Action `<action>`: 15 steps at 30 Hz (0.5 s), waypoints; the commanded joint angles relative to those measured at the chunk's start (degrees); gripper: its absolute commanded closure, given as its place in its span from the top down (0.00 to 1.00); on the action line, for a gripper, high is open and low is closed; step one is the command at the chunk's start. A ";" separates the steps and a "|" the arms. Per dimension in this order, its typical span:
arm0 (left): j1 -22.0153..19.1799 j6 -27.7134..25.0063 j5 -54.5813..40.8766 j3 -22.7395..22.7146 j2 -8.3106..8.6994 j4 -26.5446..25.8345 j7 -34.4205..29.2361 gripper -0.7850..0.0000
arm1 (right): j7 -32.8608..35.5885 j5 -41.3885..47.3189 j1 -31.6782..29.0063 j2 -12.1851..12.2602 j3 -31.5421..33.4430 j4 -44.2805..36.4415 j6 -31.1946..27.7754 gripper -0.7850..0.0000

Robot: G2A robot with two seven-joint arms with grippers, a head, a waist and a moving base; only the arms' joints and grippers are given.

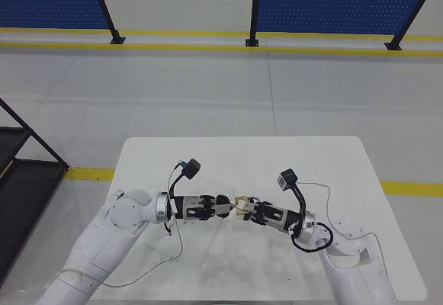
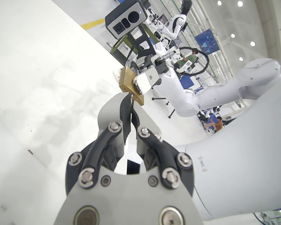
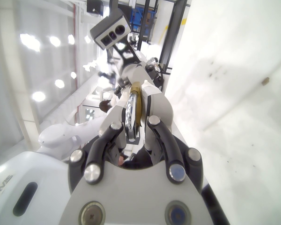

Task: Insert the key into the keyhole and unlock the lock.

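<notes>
Lock (image 2: 128, 80), brass, hangs in mid-air over the near middle of the desk (image 1: 312, 160). It is clamped in the right hand (image 3: 136, 92), whose white pads (image 2: 144, 83) press on its two broad faces. The steel shackle (image 2: 134, 66) points back toward that hand's palm; whether it is sprung cannot be told. The lock's bottom face is turned toward the left hand (image 2: 128, 103).

Only a thin silver sliver of the key (image 2: 131, 97) shows. It runs from the left hand's tips to the lock's bottom face and touches it, but how far in it goes cannot be told. The left hand's dark fingers (image 2: 125, 113) are drawn together, pinching the key between them.

From above, the two hands meet tip to tip with the lock between them. The arms form a shallow V, the left one coming from the desk's near left and the right one from its near right. Each wrist carries a black camera on a bracket, the left camera (image 1: 191, 168) and the right camera (image 1: 287, 180).

A small brown speck (image 2: 30, 152) lies on the white desk. Around the desk is grey floor with yellow tape (image 1: 419, 187). A black rack (image 1: 8, 175) stands to the left, and blue barriers (image 1: 328, 15) stand at the far side.
</notes>
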 commanded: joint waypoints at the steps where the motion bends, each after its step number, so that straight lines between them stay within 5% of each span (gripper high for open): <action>1: 0.22 -0.87 1.28 -0.13 0.04 -0.35 1.19 0.00 | 0.00 0.00 0.00 0.00 0.00 0.00 0.00 0.00; 15: 1.85 -6.36 10.57 -0.74 0.33 -2.53 8.47 0.00 | 0.00 0.00 0.00 0.00 0.00 0.00 0.00 0.00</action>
